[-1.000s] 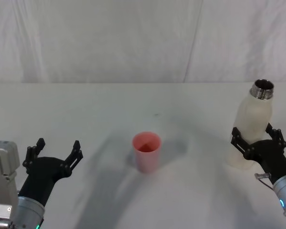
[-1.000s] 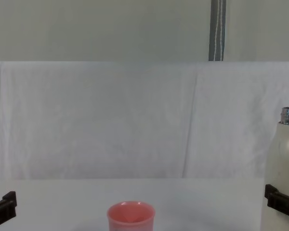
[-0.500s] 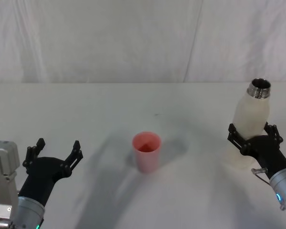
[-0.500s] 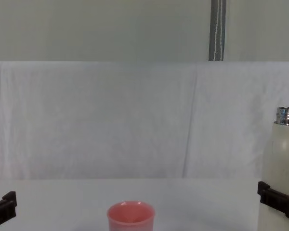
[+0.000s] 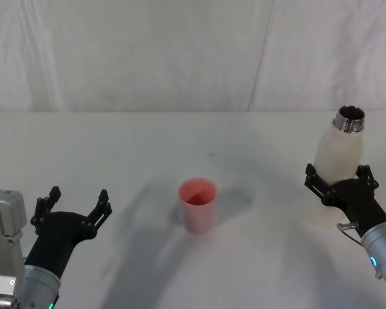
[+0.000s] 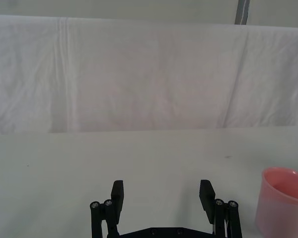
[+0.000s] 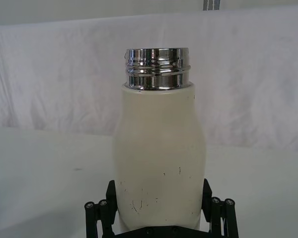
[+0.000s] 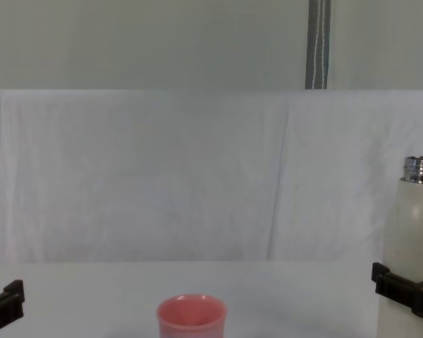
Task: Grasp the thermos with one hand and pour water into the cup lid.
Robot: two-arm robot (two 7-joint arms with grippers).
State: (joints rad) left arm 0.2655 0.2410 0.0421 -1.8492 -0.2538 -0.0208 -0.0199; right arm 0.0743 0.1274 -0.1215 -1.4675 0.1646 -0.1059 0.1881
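Observation:
The cream-white thermos [image 5: 338, 161] stands upright at the table's right side, its steel neck uncapped. My right gripper [image 5: 338, 177] is open around its lower body, with one black finger on each side, as the right wrist view shows around the thermos [image 7: 159, 148]. The salmon-pink cup lid [image 5: 197, 203] stands upright near the table's middle, well to the left of the thermos. My left gripper [image 5: 77, 196] rests open at the near left, holding nothing, with the cup lid [image 6: 280, 201] off to its side. In the chest view the thermos [image 8: 412, 225] is at the right edge and the cup lid [image 8: 192, 317] at bottom centre.
The white table [image 5: 116, 148] is bare between the cup lid and the thermos. A white cloth backdrop [image 5: 180, 58] hangs along the far edge. A grey metal block [image 5: 1, 225] of the left arm sits at the near left corner.
My right gripper has shifted a little to the left, pushing the thermos with it toward the cup lid. The left arm and the cup lid have stayed put.

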